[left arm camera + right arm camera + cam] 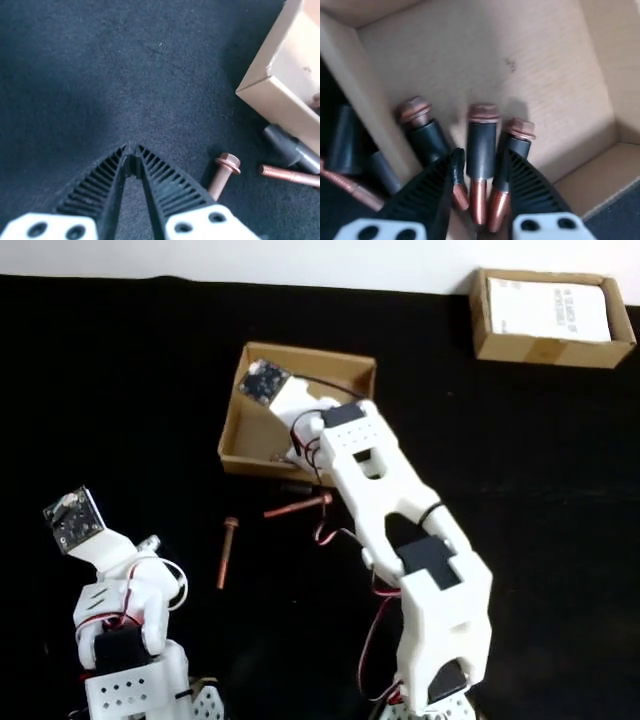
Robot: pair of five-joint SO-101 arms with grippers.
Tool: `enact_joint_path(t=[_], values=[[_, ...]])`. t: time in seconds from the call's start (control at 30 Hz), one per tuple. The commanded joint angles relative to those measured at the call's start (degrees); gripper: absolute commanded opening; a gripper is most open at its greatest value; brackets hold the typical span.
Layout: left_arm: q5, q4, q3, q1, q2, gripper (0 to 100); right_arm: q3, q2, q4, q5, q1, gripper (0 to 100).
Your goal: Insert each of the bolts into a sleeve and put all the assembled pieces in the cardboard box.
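Note:
My right gripper (482, 159) hangs open inside the cardboard box (250, 425), its fingers on either side of the middle of three assembled pieces. That piece (481, 145) is a copper bolt in a dark sleeve, and two more like it (422, 132) (516, 142) lie beside it on the box floor. Two loose bolts (227, 552) (298, 506) lie on the black table in front of the box, with a dark sleeve (292, 148) close to the box wall. My left gripper (131, 150) is shut and empty, low over the cloth, short of the nearer bolt (225, 172).
A second cardboard box (480, 335) holding a white booklet stands at the back right. The right arm (380, 480) stretches over the table's middle to the box. Dark sleeves (342, 142) lie just outside the box wall.

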Motion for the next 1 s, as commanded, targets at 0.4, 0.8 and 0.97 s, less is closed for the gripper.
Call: enact_joint_path(t=[0.4,0.8,0.97], values=[[0.44,-1.05,1.01,-0.84,-0.22,1,-0.92,-21.23,24.92,-11.43,-11.03,12.0],[0.44,-1.05,1.01,-0.84,-0.22,1,-1.63,-5.05,18.24,-16.53,-13.14,12.0],[0.44,-1.05,1.01,-0.84,-0.22,1,-1.63,-1.10,12.97,-16.35,-13.14,12.0]])
